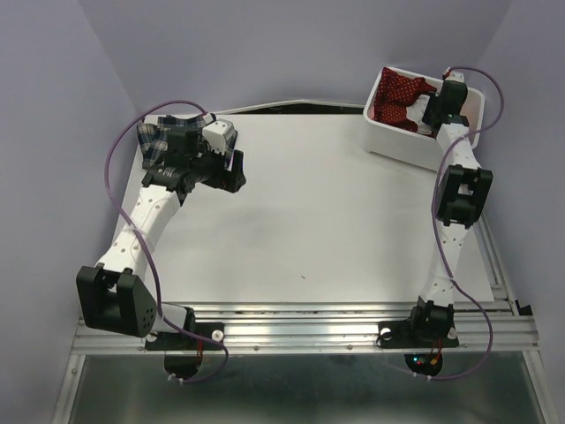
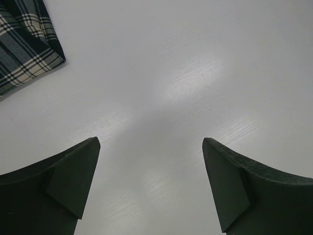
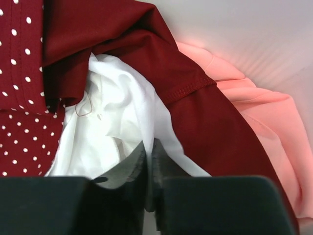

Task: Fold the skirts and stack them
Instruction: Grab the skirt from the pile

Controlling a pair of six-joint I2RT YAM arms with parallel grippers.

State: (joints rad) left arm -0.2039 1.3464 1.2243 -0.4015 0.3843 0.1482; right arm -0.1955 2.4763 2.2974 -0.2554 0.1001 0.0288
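Observation:
The dark red skirt with white dots lies crumpled in the white bin at the back right. My right gripper reaches into the bin. In the right wrist view it is shut on a fold of that red skirt's white lining. The salmon-pink skirt lies beside and under it. The plaid skirt lies on the table at the back left, partly hidden by my left arm. My left gripper hovers open over bare table, the plaid skirt off to its upper left.
The white table spreads between the two arms. The bin's walls close in around my right gripper. A metal rail runs along the near edge by the arm bases.

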